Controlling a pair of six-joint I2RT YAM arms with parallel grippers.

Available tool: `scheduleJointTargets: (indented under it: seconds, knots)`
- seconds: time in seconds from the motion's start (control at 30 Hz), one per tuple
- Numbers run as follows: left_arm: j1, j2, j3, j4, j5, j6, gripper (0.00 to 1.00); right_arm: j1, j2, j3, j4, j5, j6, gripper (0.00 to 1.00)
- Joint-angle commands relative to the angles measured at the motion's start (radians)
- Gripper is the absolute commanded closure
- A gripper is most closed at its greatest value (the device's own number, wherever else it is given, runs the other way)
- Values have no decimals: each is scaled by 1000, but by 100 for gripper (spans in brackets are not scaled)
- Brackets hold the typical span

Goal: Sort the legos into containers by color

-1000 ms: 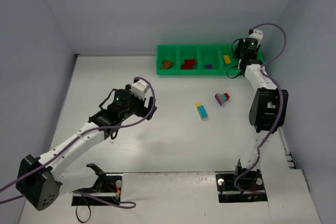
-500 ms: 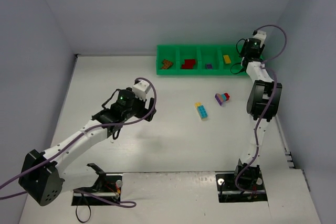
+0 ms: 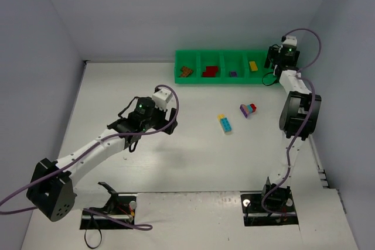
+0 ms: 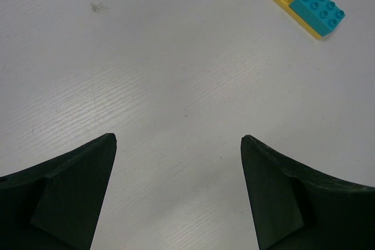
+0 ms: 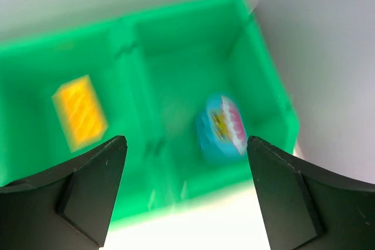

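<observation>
The yellow-blue stack [image 4: 307,9] lies ahead-right of the left gripper's [image 4: 179,191] spread, empty fingers, long axis diagonal; the right gripper [image 5: 184,140], apparently spread too, is farther, at the far-right corner.

The white tubular left arm [image 3: 94,150] and right arm [image 3: 297,115] had chunky black joint housings, and a purple cable [image 3: 174,108] looped behind each claw. A small green light [image 3: 141,107] glowed on each black wrist, and the wedge-shaped fingers [image 4: 70,197] were matte black.
</observation>
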Motion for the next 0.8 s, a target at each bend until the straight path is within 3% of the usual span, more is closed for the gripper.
scheduleJointTargets:
  seconds: [0.0,0.2,0.33,0.43,0.6,0.77]
  knots:
    - [-1,-4,70,75,25,-29,20,29,-284,-89,31,-155,-27,21]
    - [0,-2,91,72,18,-49,20,114,-560,-384,-84,-313,18,28]
    - [0,4,107,43,26,-79,19,229,-704,-542,-194,-265,-28,27]
    - [2,8,111,26,28,-98,19,276,-790,-667,-224,-298,25,25]
    - [2,22,101,36,25,-98,19,354,-873,-860,-265,-312,90,23]
    - [3,37,90,41,14,-93,19,446,-866,-908,-317,-297,78,25]
